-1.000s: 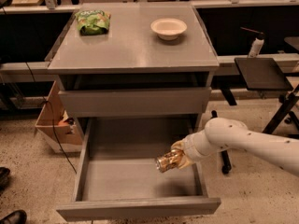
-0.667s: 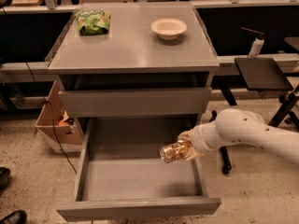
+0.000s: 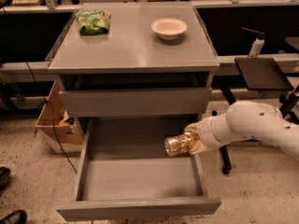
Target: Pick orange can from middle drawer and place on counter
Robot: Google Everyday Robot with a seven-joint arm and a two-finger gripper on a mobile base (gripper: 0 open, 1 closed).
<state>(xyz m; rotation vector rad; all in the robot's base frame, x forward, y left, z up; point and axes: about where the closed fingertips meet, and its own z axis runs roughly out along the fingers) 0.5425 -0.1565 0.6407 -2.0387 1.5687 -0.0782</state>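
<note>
My gripper (image 3: pixel 189 143) is shut on the orange can (image 3: pixel 177 144), a shiny orange-gold can held on its side with one silver end facing left. It hangs in the air over the right part of the open middle drawer (image 3: pixel 140 174), whose grey floor is bare. The white arm comes in from the right. The counter (image 3: pixel 133 43), the grey top of the cabinet, lies above and behind the can.
A green snack bag (image 3: pixel 92 21) lies at the counter's back left and a white bowl (image 3: pixel 168 28) at its back right. A black side table (image 3: pixel 262 73) stands to the right. A cardboard box (image 3: pixel 53 120) sits on the floor to the left.
The gripper has lifted the can from low inside the drawer, near its floor, up to about the height of the drawer's rim, and the arm has risen with it.
</note>
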